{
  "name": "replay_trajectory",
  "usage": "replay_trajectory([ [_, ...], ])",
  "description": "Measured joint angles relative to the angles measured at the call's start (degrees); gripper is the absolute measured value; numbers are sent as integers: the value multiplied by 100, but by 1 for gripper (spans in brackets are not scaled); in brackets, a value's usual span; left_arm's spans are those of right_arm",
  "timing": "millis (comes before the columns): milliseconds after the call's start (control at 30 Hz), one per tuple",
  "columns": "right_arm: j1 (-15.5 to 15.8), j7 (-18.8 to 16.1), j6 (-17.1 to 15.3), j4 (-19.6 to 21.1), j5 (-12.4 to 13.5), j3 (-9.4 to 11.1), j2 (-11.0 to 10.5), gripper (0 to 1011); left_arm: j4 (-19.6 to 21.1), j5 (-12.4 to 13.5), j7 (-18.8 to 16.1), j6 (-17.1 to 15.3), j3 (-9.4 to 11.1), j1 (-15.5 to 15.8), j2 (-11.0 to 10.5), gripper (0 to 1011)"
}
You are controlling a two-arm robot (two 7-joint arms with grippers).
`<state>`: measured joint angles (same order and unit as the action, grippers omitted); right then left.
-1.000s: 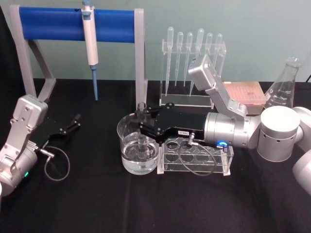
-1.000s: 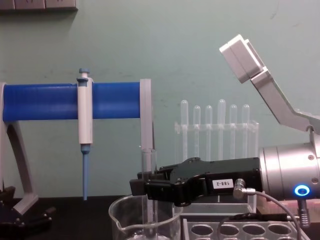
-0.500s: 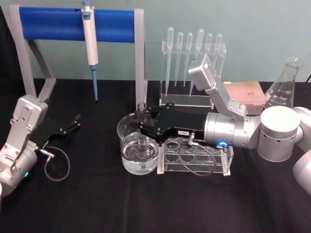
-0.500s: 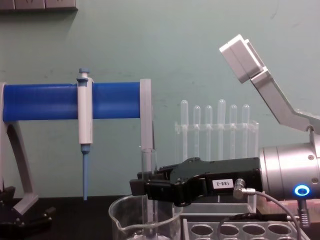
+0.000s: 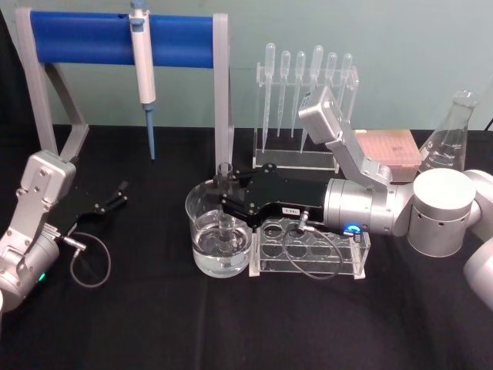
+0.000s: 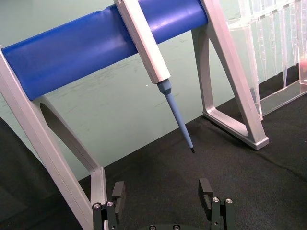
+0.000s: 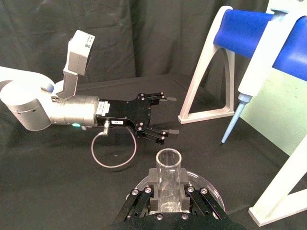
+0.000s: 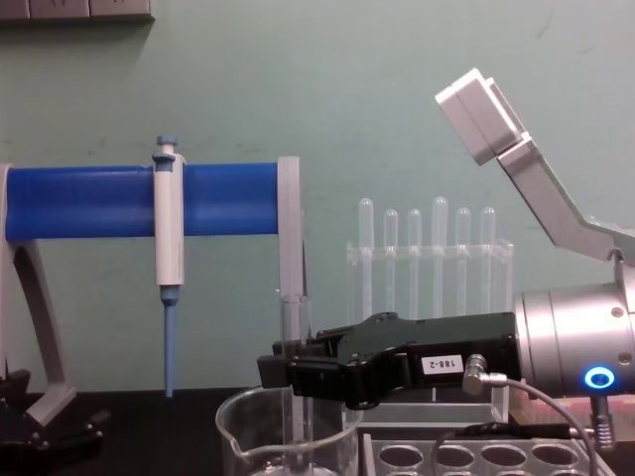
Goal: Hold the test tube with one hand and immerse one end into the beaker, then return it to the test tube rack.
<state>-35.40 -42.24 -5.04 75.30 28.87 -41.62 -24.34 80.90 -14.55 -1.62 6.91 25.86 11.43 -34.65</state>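
Test tube rack (image 5: pixel 308 248): nearest item on the black table (image 5: pixel 154 324); clear, with a row of round holes open at the top. Set just beside the beaker, on its right; contact cannot be told.

Beaker (image 5: pixel 194 208): upright, left of the rack, clear liquid in the lower part.

Right gripper (image 5: pixel 225 193): reaches in from the right, level, across the top of the rack, fingertips over the beaker's mouth. Closed on the test tube, with one jaw against each side of the glass in the right wrist view.

Test tube (image 5: pixel 225 169): upright between those jaws, gripped a little below the rimmed mouth. Mouth stands clear above the fingers (image 8: pixel 294 319); lower part hangs inside the beaker, the round end down in the liquid in the head view. Apart from the rack, in none of its holes.

Left gripper (image 5: pixel 115 194): low at the left of the table, well apart from the beaker. Fingers spread wide, nothing between them (image 6: pixel 161 191).

Pipettor (image 5: pixel 142 54): hung upright on the blue stand (image 5: pixel 85 37) at the far left, tip down.

Pipettes (image 5: pixel 308 77): in a clear holder at the back, behind the right arm.

Pink box (image 5: pixel 389 146) and flask (image 5: pixel 451 142): far right, at the back edge.
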Motion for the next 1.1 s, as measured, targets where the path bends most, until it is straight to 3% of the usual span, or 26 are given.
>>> replay_trajectory([
  [1100, 6, 65, -48, 139, -46, 49, -18, 241, 0, 0, 0, 0, 0, 0, 0, 1000],
])
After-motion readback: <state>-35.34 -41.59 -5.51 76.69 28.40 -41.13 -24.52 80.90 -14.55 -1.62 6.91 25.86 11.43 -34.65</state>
